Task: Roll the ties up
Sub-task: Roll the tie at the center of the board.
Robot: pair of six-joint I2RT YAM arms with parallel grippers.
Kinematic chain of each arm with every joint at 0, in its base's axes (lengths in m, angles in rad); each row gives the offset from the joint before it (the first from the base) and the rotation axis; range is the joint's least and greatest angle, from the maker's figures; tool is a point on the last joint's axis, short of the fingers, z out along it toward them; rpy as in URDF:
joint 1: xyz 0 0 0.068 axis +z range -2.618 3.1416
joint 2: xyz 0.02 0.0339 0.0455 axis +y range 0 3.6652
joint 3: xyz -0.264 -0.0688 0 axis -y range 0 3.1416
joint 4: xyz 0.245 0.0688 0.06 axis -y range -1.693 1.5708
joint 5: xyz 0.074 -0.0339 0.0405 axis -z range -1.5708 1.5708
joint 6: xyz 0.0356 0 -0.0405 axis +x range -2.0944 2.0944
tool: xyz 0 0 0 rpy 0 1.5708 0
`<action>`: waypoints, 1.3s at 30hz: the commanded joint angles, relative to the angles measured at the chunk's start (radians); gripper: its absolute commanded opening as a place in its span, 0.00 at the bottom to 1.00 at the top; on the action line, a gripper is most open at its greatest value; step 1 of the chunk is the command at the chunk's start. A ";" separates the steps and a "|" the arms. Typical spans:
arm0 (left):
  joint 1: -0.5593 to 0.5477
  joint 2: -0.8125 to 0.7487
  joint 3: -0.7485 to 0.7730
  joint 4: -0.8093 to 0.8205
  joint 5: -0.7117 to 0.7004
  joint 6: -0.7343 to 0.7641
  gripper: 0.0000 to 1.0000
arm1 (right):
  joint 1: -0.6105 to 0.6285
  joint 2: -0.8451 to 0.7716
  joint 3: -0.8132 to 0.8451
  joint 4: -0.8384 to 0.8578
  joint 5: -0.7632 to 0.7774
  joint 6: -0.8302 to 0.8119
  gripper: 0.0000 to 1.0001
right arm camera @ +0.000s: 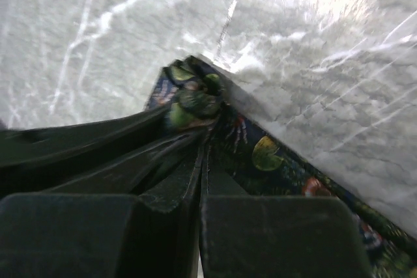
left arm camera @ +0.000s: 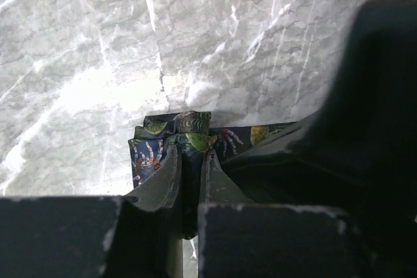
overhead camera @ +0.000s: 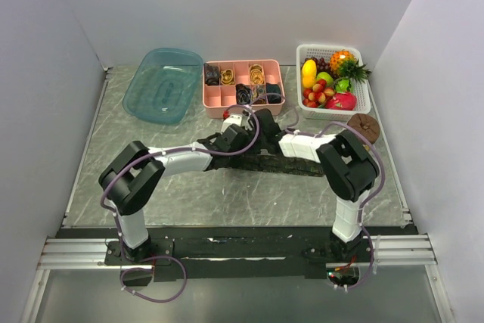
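Note:
A dark navy tie point(overhead camera: 291, 166) with a green and orange print lies as a strip across the middle of the table. Both arms meet over its left end. In the left wrist view, my left gripper point(left arm camera: 192, 152) is shut on the folded, partly coiled end of the tie point(left arm camera: 186, 125), with fabric pinched between the fingers. In the right wrist view, my right gripper point(right arm camera: 210, 129) is shut, its tips against the same bunched end point(right arm camera: 192, 99), while the flat strip point(right arm camera: 270, 154) runs off to the lower right. From above the grippers point(overhead camera: 246, 135) point(overhead camera: 266, 126) sit side by side.
A pink divided organizer point(overhead camera: 227, 97) at the back centre holds several rolled ties point(overhead camera: 257, 75). A clear blue tub point(overhead camera: 162, 85) stands at the back left. At the back right is a white basket of fruit point(overhead camera: 334, 79), with a brown round object point(overhead camera: 365, 126) in front of it.

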 commanded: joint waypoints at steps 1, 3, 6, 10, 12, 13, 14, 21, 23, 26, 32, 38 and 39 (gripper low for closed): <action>-0.029 0.067 0.010 -0.038 0.065 -0.016 0.09 | -0.025 -0.075 -0.017 0.038 -0.006 -0.016 0.00; -0.035 0.075 0.015 -0.040 0.064 -0.016 0.15 | -0.035 -0.078 -0.026 0.036 -0.001 -0.017 0.00; -0.042 0.084 0.018 -0.038 0.065 -0.017 0.27 | -0.044 -0.081 -0.035 0.033 0.004 -0.019 0.00; -0.049 0.091 0.021 -0.034 0.065 -0.024 0.39 | -0.058 -0.086 -0.048 0.032 0.005 -0.023 0.00; -0.050 0.096 0.022 -0.030 0.074 -0.027 0.41 | -0.064 -0.094 -0.051 0.030 0.008 -0.026 0.00; -0.055 0.101 0.027 -0.030 0.073 -0.028 0.43 | -0.068 -0.095 -0.054 0.027 0.010 -0.028 0.00; -0.056 0.101 0.027 -0.029 0.073 -0.030 0.44 | -0.073 -0.097 -0.054 0.026 0.010 -0.028 0.00; -0.069 0.096 0.032 -0.026 0.056 -0.039 0.60 | -0.085 -0.108 -0.074 0.032 0.007 -0.028 0.00; -0.072 0.087 0.028 -0.021 0.050 -0.040 0.62 | -0.088 -0.112 -0.077 0.032 0.007 -0.028 0.00; -0.070 0.056 0.012 -0.004 0.047 -0.050 0.66 | -0.091 -0.124 -0.081 0.030 0.007 -0.032 0.00; -0.070 -0.060 -0.045 0.029 0.022 -0.074 0.72 | -0.093 -0.152 -0.080 0.040 -0.016 -0.037 0.00; -0.065 -0.169 -0.061 0.011 -0.024 -0.085 0.87 | -0.087 -0.166 -0.060 0.043 -0.033 -0.043 0.00; -0.064 -0.174 -0.056 -0.003 -0.033 -0.090 0.88 | -0.084 -0.167 -0.054 0.038 -0.032 -0.048 0.00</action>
